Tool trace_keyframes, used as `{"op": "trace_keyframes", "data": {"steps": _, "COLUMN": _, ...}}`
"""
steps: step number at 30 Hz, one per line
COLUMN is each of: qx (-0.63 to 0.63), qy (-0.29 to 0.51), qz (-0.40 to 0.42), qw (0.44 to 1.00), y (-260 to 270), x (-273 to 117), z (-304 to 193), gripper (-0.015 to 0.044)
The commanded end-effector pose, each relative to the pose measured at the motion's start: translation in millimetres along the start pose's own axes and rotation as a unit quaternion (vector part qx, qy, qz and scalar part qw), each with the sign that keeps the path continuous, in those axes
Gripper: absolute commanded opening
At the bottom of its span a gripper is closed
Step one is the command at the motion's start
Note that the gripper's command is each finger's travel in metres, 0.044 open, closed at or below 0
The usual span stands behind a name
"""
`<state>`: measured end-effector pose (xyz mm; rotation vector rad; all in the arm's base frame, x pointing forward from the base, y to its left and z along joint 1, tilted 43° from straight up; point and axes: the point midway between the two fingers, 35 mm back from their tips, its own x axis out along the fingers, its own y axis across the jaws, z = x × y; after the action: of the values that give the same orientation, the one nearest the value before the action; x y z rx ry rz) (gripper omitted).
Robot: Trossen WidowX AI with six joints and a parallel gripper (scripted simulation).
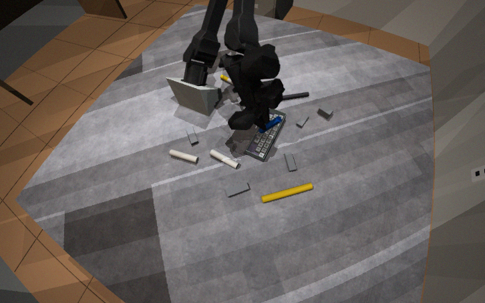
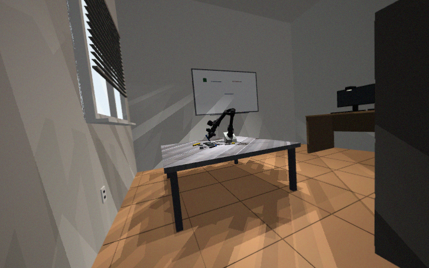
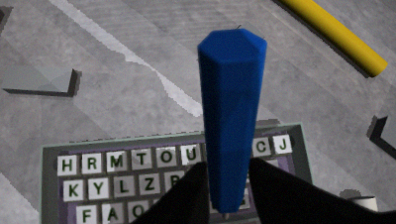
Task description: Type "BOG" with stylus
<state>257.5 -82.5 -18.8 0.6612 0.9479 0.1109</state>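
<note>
The keyboard [image 1: 262, 144] [image 3: 49, 193] lies on the desk below my gripper. Its letter O key [image 3: 166, 158] shows in the top row, between T and U. Keys behind the stylus and fingers are hidden; I cannot read B or G. My gripper [image 1: 262, 129] [image 3: 228, 169] is shut on the blue stylus [image 1: 274, 122] [image 3: 231, 109], low over the keyboard. The stylus leans, its thick end away from the fingers. Its thin tip [image 3: 227, 216] is down among the lower keys in the wrist view; whether it touches a key I cannot tell.
A yellow rod [image 1: 286, 193] [image 3: 337, 37] lies beyond the keyboard. Two white cylinders [image 1: 183, 156] [image 1: 226, 159] and a grey block [image 1: 192, 135] lie on one side. A dark marker [image 1: 296, 95] and more grey blocks [image 1: 325, 112] [image 1: 290, 161] [image 3: 40, 80] lie around the keyboard.
</note>
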Motion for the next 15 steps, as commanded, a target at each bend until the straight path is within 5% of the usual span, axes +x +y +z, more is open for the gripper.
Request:
{"op": "trace_keyframes", "data": {"steps": 1, "qx": 0.035, "qy": -0.003, "qz": -0.034, "qw": 0.999, "y": 6, "x": 1, "z": -6, "gripper": 0.0}}
{"op": "trace_keyframes", "data": {"steps": 15, "qx": 0.135, "qy": -0.114, "qz": -0.113, "qw": 0.978, "y": 20, "x": -15, "z": 13, "gripper": 0.0}}
